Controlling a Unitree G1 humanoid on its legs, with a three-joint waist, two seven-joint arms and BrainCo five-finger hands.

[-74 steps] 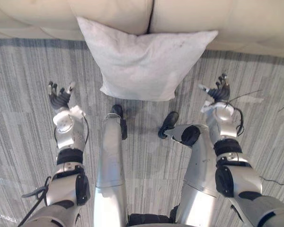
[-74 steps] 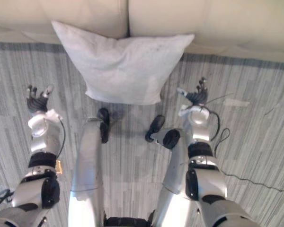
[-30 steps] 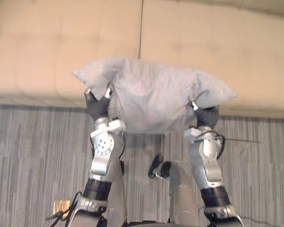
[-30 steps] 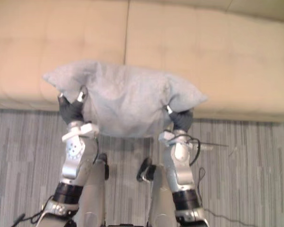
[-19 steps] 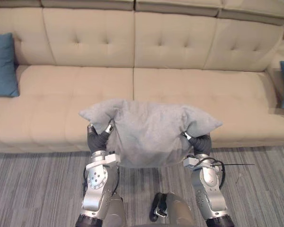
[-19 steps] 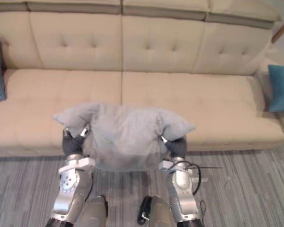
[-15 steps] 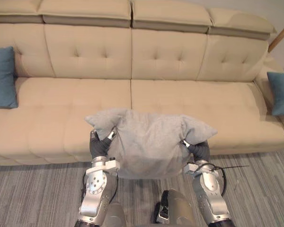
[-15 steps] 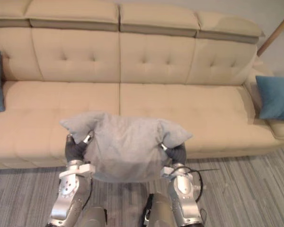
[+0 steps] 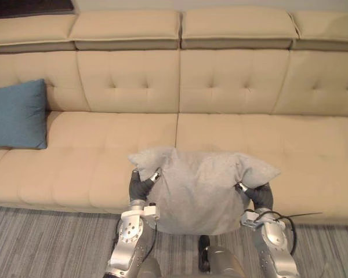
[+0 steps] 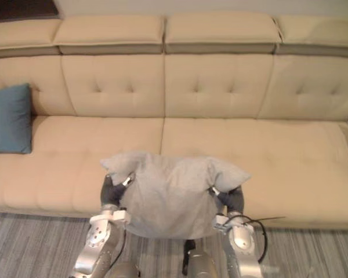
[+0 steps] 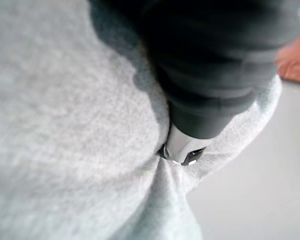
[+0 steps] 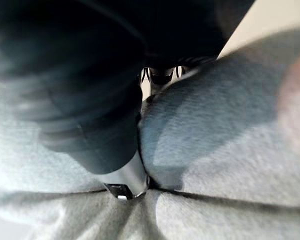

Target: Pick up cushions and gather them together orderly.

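The left hand point(image 9: 139, 186) and right hand point(image 9: 260, 196) clamp the grey cushion point(image 9: 200, 194) by its ends, long axis left-right; the blue cushion point(image 9: 16, 114) sits far left on the sofa point(image 9: 238, 130).

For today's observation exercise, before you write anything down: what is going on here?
The robot holds a grey cushion between its two hands, the left hand gripping one side and the right hand the other. It stands facing a beige sofa, with the cushion held up in front of the seat's front edge, not yet set down. A blue cushion leans upright at the sofa's left end.
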